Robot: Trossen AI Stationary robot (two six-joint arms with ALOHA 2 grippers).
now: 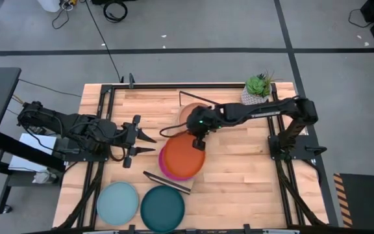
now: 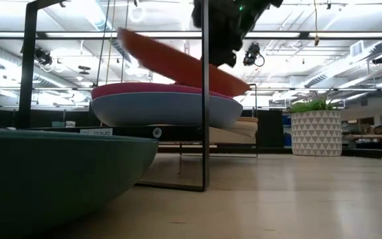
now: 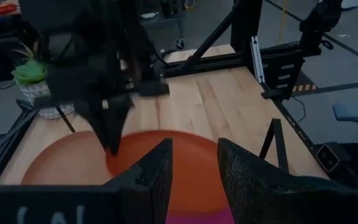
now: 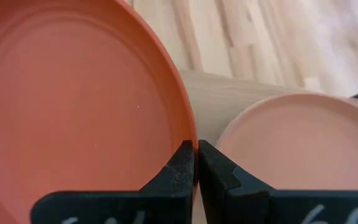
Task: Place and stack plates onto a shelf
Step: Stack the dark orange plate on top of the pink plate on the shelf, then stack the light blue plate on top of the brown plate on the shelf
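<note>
My right gripper (image 1: 199,139) is shut on the orange-red plate (image 1: 184,156), which hangs tilted over a stack on the shelf (image 4: 229,102). That stack shows a magenta plate (image 2: 158,89) lying on a pale grey-blue one (image 2: 164,109). A peach plate (image 4: 303,140) lies on the shelf's far part. The light teal plate (image 1: 117,203) and the dark teal plate (image 1: 163,208) rest flat on the table near its near edge. My left gripper (image 1: 141,140) is open, left of the stack, its fingers pointing right and touching nothing. My right gripper pinches the orange-red plate's rim (image 4: 188,134) at its far-right edge between the two fingers, one on the plate's inner face and one outside. The fingers come from above, pointing down. The plate is tilted over the magenta plate; whether its low edge (image 2: 241,86) touches it, I cannot tell.
The shelf's black wire frames stand at its ends (image 1: 167,181) (image 1: 192,95). A potted plant (image 1: 258,88) sits at the table's far right. Black frame rails (image 1: 289,146) run along both table sides. Bare wood (image 1: 239,175) lies right of the shelf.
</note>
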